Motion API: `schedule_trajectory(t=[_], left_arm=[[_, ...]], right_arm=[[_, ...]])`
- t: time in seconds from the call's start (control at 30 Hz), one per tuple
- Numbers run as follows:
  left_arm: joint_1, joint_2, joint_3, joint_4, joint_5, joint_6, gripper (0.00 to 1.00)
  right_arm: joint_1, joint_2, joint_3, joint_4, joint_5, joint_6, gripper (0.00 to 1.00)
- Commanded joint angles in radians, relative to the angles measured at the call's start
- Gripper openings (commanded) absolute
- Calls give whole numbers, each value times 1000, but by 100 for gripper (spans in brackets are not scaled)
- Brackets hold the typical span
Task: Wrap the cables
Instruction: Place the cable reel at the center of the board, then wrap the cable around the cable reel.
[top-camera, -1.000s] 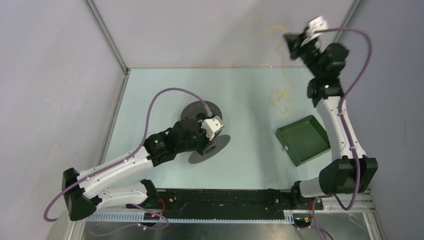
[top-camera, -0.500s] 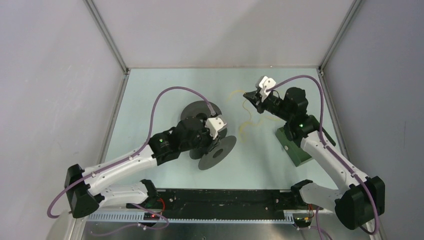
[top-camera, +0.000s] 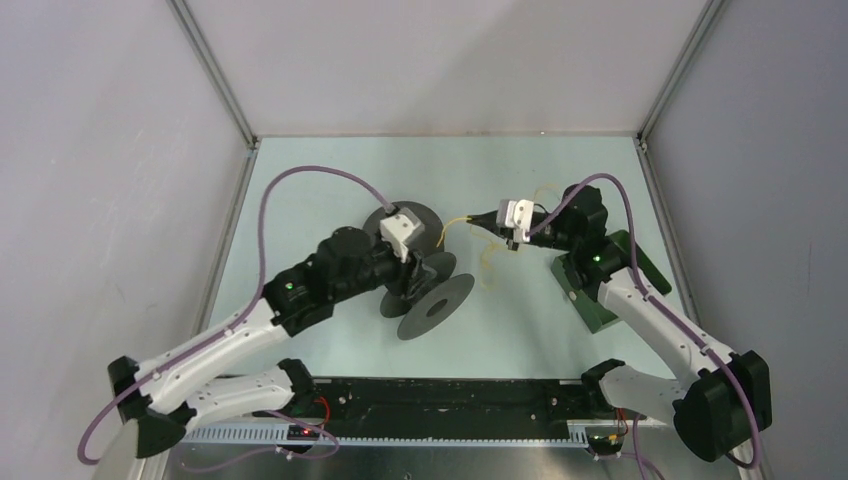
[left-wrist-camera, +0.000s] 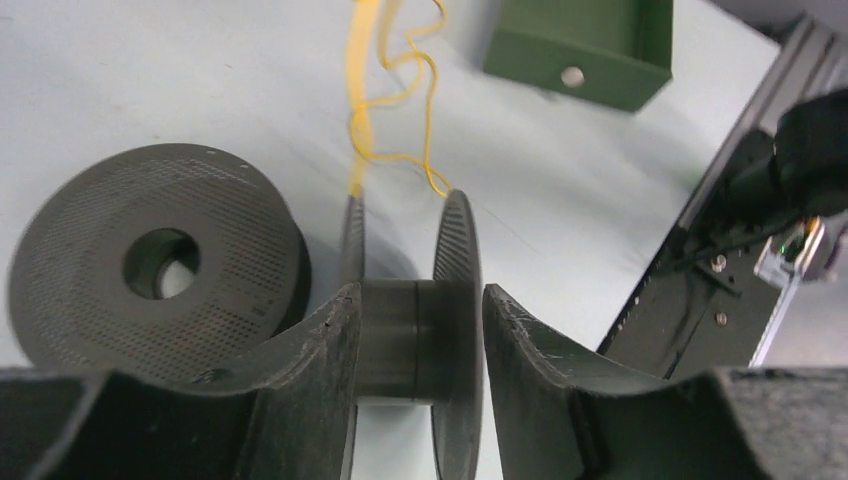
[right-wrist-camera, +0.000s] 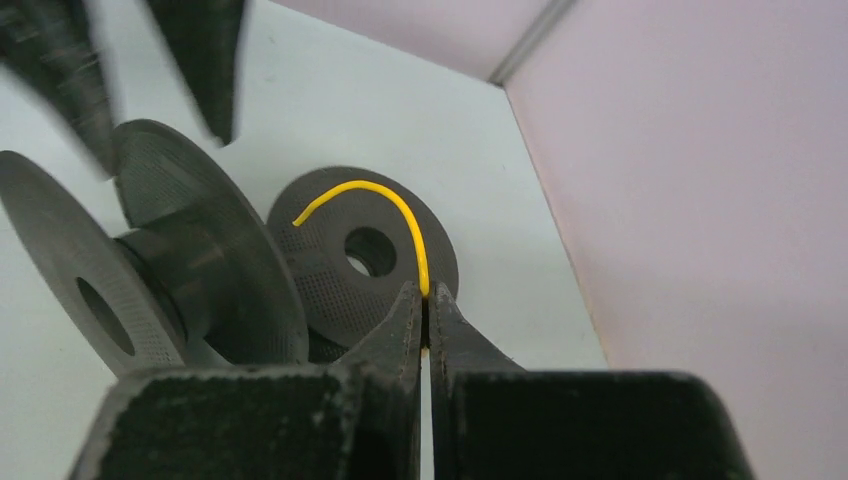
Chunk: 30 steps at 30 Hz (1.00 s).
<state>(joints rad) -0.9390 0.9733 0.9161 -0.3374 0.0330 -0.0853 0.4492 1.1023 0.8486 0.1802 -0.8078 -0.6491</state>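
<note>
- Left gripper stands parted, empty, above the upright spool.
- Right gripper is pinched on the yellow cable, whose free end arcs toward the spools.
- Everything rests on the pale green table.
- At the right lies the green tray, partly under the right arm.
- Just beside the upright spool lies the flat spool.
- Loose loops of the yellow cable lie between tray and upright spool, reaching its rims.

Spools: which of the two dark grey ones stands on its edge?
The spool nearer the arms, below the left pincer; the other spool lies flat behind it.
</note>
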Motion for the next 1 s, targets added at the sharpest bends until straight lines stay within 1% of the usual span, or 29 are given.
schedule_trajectory(t=[0.0, 0.07, 0.2, 0.3, 0.43, 0.53, 0.63, 0.77, 0.97], left_arm=[[75, -101, 21, 35, -29, -93, 53], [132, -135, -11, 35, -20, -114, 55], [183, -178, -51, 37, 42, -133, 58], [188, -197, -71, 38, 64, -139, 60], [190, -211, -115, 43, 69, -151, 61], [190, -217, -155, 56, 70, -166, 61], [190, -229, -187, 79, 89, -172, 61], [188, -240, -226, 106, 103, -169, 62], [190, -205, -255, 123, 75, -146, 62]], right_arm=[[38, 14, 11, 64, -173, -135, 0], [65, 26, 16, 49, -179, -155, 0], [133, 57, 26, 0, -151, -209, 0], [170, 86, 36, -22, -121, -236, 0], [238, 112, 38, -19, -13, -240, 0], [278, 125, 36, -42, 58, -229, 0], [312, 146, 12, -25, 121, -192, 0], [331, 160, -21, 33, 184, -146, 0], [332, 150, -64, 64, 214, -110, 0]])
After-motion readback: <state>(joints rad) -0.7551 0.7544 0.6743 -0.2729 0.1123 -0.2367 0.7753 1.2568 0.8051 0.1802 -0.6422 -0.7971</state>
